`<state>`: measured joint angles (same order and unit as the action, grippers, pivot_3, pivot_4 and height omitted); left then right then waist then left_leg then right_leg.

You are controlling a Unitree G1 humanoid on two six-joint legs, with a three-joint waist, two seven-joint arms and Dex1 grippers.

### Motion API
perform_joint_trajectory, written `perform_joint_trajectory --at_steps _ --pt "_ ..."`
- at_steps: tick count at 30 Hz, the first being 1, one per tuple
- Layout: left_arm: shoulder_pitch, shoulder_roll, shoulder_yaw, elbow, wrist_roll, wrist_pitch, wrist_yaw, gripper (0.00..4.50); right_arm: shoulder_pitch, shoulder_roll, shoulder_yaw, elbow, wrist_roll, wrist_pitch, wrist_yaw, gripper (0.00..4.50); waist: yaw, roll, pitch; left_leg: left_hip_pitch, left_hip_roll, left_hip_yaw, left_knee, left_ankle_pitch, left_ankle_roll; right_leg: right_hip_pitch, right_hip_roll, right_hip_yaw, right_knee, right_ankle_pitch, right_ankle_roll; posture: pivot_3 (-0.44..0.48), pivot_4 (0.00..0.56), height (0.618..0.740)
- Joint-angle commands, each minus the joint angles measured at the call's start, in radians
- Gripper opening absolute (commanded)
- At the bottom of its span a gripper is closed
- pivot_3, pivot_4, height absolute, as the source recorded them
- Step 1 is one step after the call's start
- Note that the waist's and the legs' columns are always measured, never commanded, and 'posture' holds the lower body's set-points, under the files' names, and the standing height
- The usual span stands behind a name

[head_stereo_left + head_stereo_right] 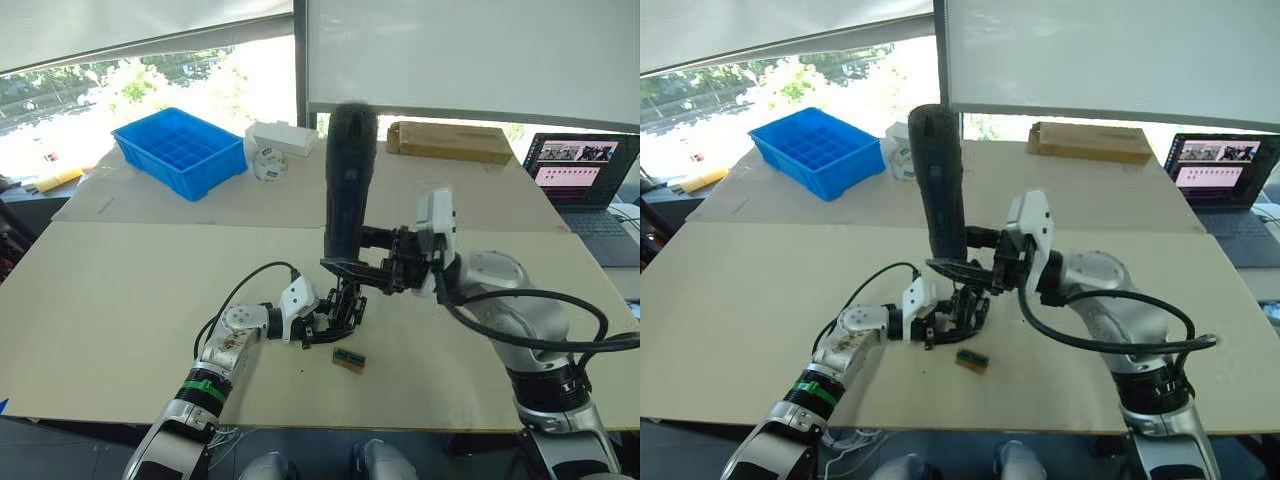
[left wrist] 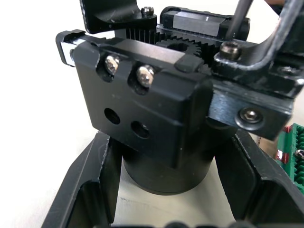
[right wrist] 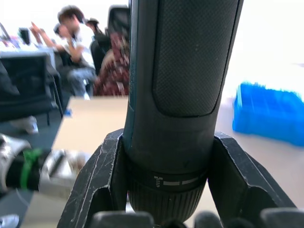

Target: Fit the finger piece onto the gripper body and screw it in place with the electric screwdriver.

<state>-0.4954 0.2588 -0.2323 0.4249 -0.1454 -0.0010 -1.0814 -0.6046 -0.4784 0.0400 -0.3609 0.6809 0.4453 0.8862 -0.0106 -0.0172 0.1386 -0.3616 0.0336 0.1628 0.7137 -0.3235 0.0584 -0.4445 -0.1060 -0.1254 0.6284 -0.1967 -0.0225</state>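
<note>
**Q:** Which step are you on?

**A:** The screwing. My left end effector (image 2: 161,209) is clamped either side of the round base of the black, blocky, metal-and-plastic gripper body (image 2: 156,118), which stands upright on the pale desk (image 1: 130,300) near the middle of its near edge. Just beside it, towards that edge, lies a small green-and-tan block (image 1: 348,360), untouched.

**Q:** And the finger piece?

**A:** A black part with a screw head in it sits against the top of the body in my left wrist view. I take that for the small black tapered plastic finger piece (image 2: 249,111), already fitted, though I can't be sure.

**Q:** Your right side?

**A:** My right end effector (image 3: 166,190) is closed on the long black cylindrical electric screwdriver (image 1: 349,180), held nearly upright. Its thin metal bit (image 2: 237,19) comes down onto a screw head on top of the body.

**Q:** What's next?

**A:** My judgement: lift the screwdriver up and away from the body, with my left opening to let go of the base.
</note>
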Motion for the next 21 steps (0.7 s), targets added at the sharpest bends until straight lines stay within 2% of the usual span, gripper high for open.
perform_joint_trajectory --at_steps 1,14,15,18,21 --pt "0.014 0.006 -0.013 0.021 0.035 0.022 0.038 2.33 -0.055 0.013 -0.096 -0.088 0.086 -0.059 0.011 1.94 0.001 0.000 0.000 0.000 0.000 0.000 0.000 0.000 0.000 0.001 0.000 0.000 0.000 0.000 0.000 0.000 0.150 0.740" --pt "0.030 -0.015 0.021 0.006 -0.007 0.043 0.084 2.33 -0.067 -0.066 -0.155 -0.130 0.150 -0.019 0.019 1.94 0.003 0.000 0.000 0.003 0.000 -0.001 0.000 -0.001 0.002 0.004 -0.005 0.001 -0.001 0.001 0.001 0.000 0.150 0.740" --pt "0.034 -0.011 0.023 0.001 -0.009 0.045 0.084 3.35 -0.064 -0.077 -0.159 -0.138 0.156 -0.015 0.022 1.94 0.003 0.000 0.000 0.003 0.000 -0.001 0.000 -0.001 0.002 0.004 -0.006 0.001 -0.001 0.001 0.001 0.000 0.150 0.740" --pt "0.052 0.007 0.038 -0.027 -0.021 0.054 0.084 4.41 -0.055 -0.109 -0.179 -0.169 0.190 0.007 0.009 1.94 0.000 0.000 0.000 0.003 0.000 -0.002 0.000 -0.001 0.002 0.004 -0.006 0.001 -0.001 0.001 0.001 0.000 0.150 0.740" --pt "0.070 0.029 0.054 -0.057 -0.040 0.063 0.068 4.41 -0.051 -0.142 -0.206 -0.186 0.218 0.033 -0.010 1.94 -0.004 0.000 0.000 0.003 0.001 -0.002 -0.001 -0.001 0.002 0.003 -0.006 0.002 -0.001 0.001 0.001 0.000 0.150 0.740"
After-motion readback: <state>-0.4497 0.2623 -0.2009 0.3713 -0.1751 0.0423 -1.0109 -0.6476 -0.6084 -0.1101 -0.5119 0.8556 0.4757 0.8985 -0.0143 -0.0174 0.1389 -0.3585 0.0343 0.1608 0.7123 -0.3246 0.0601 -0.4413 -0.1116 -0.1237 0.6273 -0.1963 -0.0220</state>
